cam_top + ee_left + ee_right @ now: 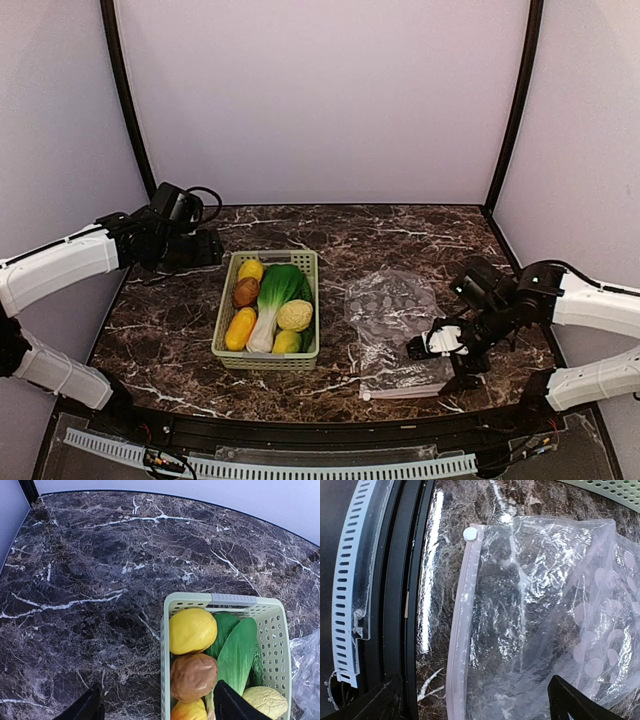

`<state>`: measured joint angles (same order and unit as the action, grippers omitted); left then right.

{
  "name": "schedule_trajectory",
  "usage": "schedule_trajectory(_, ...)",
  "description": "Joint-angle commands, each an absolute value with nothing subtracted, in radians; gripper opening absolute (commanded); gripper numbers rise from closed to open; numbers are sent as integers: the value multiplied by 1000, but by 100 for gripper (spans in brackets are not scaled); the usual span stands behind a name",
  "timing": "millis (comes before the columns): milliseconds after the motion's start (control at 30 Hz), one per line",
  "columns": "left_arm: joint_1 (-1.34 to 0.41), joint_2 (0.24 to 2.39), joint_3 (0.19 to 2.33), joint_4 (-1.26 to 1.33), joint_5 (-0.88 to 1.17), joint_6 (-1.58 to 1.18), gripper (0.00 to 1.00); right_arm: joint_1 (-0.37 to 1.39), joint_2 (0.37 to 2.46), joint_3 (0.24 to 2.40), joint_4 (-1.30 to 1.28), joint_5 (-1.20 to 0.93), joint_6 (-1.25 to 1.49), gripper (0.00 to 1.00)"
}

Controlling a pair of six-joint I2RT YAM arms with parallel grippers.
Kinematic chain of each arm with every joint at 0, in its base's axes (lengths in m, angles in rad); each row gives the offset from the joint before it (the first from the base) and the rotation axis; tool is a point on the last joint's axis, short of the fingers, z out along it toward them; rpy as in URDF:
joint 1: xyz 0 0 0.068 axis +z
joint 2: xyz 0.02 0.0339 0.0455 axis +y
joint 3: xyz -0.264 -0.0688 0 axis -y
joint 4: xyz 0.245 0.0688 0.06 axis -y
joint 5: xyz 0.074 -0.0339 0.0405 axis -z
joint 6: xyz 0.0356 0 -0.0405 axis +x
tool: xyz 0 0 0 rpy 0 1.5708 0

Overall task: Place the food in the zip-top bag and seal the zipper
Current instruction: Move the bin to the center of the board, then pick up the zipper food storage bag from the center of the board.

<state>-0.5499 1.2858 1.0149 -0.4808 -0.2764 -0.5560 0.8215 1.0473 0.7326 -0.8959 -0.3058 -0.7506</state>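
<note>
The food lies in a pale green basket: a yellow lemon, a brown potato, a green-white bok choy and an orange-yellow fruit. My left gripper hangs open above the basket's left wall, at the basket's far left corner in the top view. The clear zip-top bag lies flat to the right of the basket. Its pinkish zipper runs along the near edge, with the white slider at one end. My right gripper is open above the zipper and holds nothing.
The table's black front edge and a white slotted rail run just beside the zipper. The basket's rim stands above the dark marble tabletop. Purple walls close in the back and both sides.
</note>
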Motion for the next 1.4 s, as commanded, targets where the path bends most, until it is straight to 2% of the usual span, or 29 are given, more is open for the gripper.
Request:
schedule_trajectory(0,-552,1304,1041,-501,-350,-541,73,888,997,680,-879,-183,-727,99)
schedule_trajectory(400,-552,1343,1070,-506,-372,-556,74,1013,1025,562,-762,-7,-801,99)
schedule_trajectory(567,-552,1350,1061,-511,-396,-588,74,1032,1052,525,-580,211,-794,99)
schedule_trajectory(667,-552,1356,1060,-510,-396,-596,74,1031,1059,517,-469,341,-798,92)
schedule_trajectory(833,-552,1343,1012,-431,-341,-644,74,1032,1092,508,-311,443,-837,84)
schedule_trajectory(1033,-552,1356,993,-376,-307,-671,73,1029,1099,536,-180,464,-881,65)
schedule_trajectory(1133,-552,1358,985,-347,-299,-670,72,1026,1113,525,-94,458,-922,48)
schedule_trajectory(1200,-552,1354,987,-335,-295,-665,72,1022,1131,527,-42,457,-940,32)
schedule_trajectory(1367,-552,1335,999,-291,-271,-625,72,963,1168,590,37,413,-967,7)
